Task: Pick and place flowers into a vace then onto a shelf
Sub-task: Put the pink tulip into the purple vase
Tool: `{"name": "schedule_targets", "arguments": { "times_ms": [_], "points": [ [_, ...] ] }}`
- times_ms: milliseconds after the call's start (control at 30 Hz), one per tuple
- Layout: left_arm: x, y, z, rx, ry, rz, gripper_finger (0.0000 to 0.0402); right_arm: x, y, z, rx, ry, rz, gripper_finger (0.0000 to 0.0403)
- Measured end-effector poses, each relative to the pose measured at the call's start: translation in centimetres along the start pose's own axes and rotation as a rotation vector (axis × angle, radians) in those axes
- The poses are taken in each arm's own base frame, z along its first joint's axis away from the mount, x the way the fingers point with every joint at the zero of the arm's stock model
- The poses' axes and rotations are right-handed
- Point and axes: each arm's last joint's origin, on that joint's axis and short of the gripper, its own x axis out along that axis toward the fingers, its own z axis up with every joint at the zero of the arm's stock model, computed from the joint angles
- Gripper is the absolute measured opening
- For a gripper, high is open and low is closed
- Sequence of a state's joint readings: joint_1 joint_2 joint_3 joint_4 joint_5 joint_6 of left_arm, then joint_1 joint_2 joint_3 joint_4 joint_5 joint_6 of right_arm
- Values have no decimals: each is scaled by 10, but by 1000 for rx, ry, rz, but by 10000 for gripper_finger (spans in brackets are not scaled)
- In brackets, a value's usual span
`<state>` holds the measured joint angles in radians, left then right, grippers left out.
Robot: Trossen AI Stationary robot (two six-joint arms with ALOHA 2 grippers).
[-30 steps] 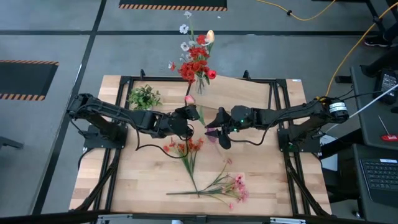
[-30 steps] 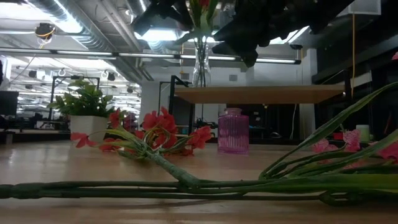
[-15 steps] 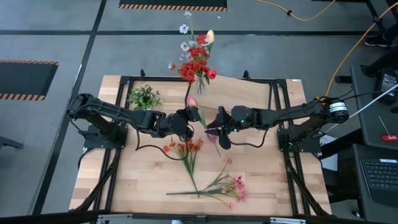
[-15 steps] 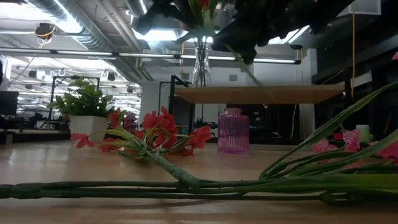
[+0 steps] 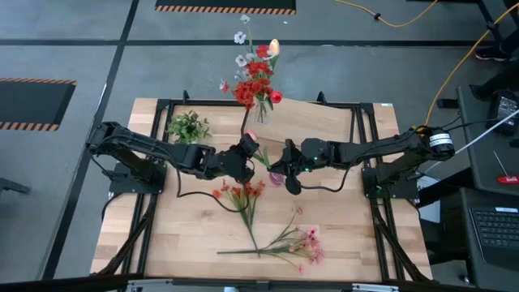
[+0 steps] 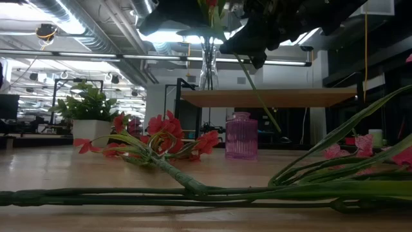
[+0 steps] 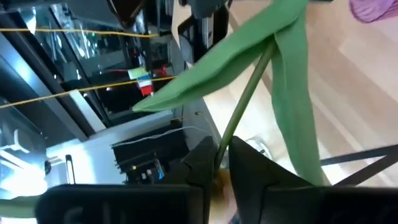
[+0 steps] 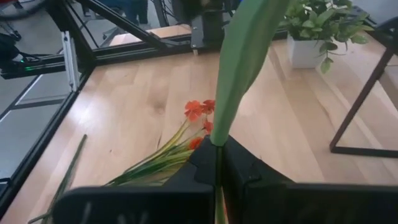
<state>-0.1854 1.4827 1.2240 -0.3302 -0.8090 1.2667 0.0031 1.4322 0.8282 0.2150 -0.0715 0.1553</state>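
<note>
Flower stem [image 5: 258, 151], pink-tipped, held mid-desk above the pink vase [image 6: 241, 135], right gripper [image 5: 281, 166] clamped on it, left gripper [image 5: 246, 154] barely parted around it: uneven release could swing stalk past vase mouth.

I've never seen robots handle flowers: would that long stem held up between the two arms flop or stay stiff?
Probably fairly stiff: the flower stem runs in a straight line below the arms toward the pink vase, without drooping. Likely light, being so thin. It may swivel in the right gripper, which pinches it at one spot.
</note>
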Motion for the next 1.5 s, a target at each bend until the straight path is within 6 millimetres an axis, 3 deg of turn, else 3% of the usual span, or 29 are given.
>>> {"name": "schedule_targets", "arguments": {
  "times_ms": [200,500,700,833,1067,1300,1500],
  "points": [
    [-23,6,-4,-129,-142,-22,74,0,0,0,-4,3,-6,2],
    [-46,-2,-27,-397,-191,-239,87,-1,-6,1,-14,6,-18,2],
    [-42,-23,-24,-544,-235,-401,51,-3,-10,4,-74,-14,-29,1],
    [-36,-45,-24,-587,-203,-462,7,-17,-6,15,-128,-68,-22,1],
    [-43,-66,-37,-763,-352,-416,2,-45,5,30,-165,-126,-2,0],
    [-56,-93,-64,-984,-507,-279,2,-46,18,35,-254,-193,38,0],
    [-53,-116,-76,-1090,-572,-185,1,-33,18,38,-296,-279,40,0]
  ]
}}
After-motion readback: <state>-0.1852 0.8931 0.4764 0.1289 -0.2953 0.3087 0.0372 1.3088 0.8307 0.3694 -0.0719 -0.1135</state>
